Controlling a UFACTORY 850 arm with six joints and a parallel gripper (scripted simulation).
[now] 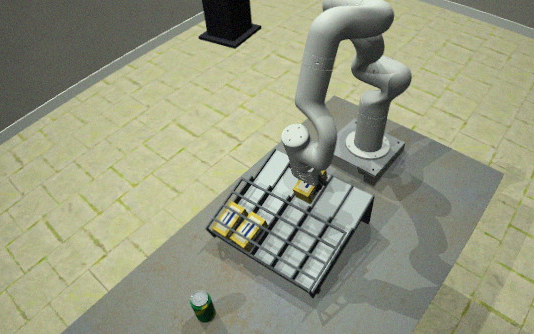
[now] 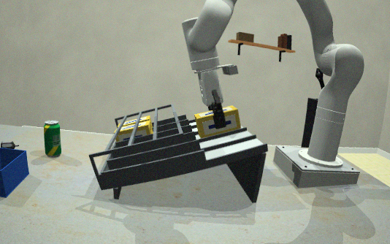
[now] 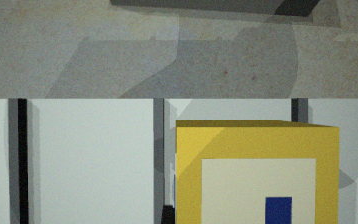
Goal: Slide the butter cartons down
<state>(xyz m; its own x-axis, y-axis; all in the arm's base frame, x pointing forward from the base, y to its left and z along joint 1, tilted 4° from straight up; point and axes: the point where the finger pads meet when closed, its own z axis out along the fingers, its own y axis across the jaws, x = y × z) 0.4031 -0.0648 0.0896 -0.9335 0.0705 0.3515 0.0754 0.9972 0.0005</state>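
Note:
My gripper (image 2: 218,122) is shut on a yellow butter carton (image 1: 303,194) (image 2: 202,126) (image 3: 256,144), one finger on its near side. The carton is lengthwise along the upper, uncovered part of the middle lane, tilted with the slope; whether its underside touches the lane is unclear. The sloped shelf (image 1: 356,201) (image 2: 165,171) has dark dividers and bars over its lower half. A second carton (image 1: 225,220) is at the bottom stop of the far-left lane in the top view. A third carton (image 1: 247,230) is beside it at the stop of the second lane. The two right lanes hold no carton.
A green can (image 1: 203,306) (image 2: 52,139) stands beyond the shelf's low end. A blue open box (image 2: 4,173) and a small dark object (image 2: 9,145) are at the left in the exterior view. The crossbars (image 2: 155,124) stand above the lower lanes.

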